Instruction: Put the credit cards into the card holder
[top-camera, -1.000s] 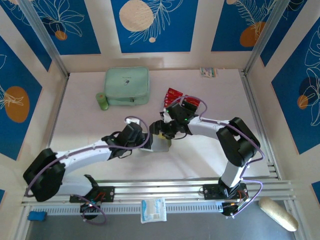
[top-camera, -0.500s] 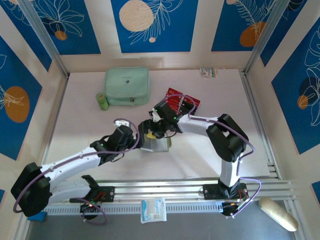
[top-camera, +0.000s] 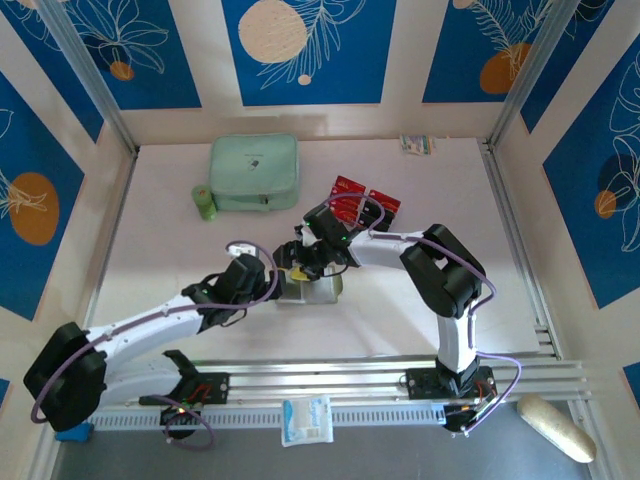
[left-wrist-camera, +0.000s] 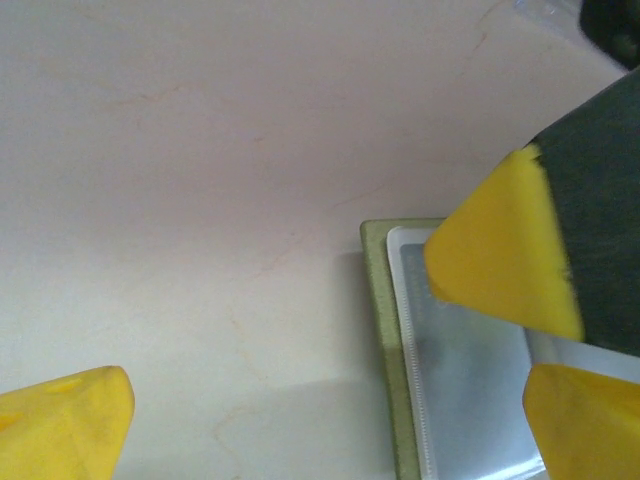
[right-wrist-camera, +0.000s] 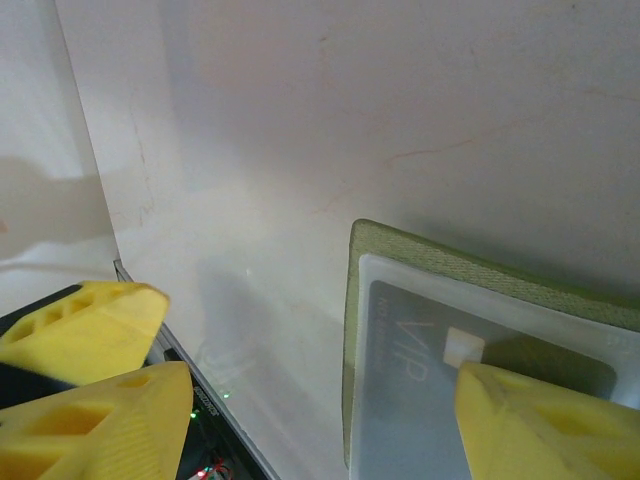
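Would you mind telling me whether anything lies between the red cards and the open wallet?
No loose thing does, but the right arm lies between the red cards and the wallet, its claw over the wallet's open inside, where a grey card already sits.

The card holder (right-wrist-camera: 400, 250) is olive-green with silvery lining, the credit cards (top-camera: 349, 187) red, the zip case (top-camera: 254, 172) mint-green, the walls (top-camera: 310, 50) blue and leaf-patterned.

The top camera looks steeply down from high behind the near edge over the whole surface (top-camera: 170, 245). Both wrist cameras face down, very close, sharing a corner of the card holder (left-wrist-camera: 376, 300).
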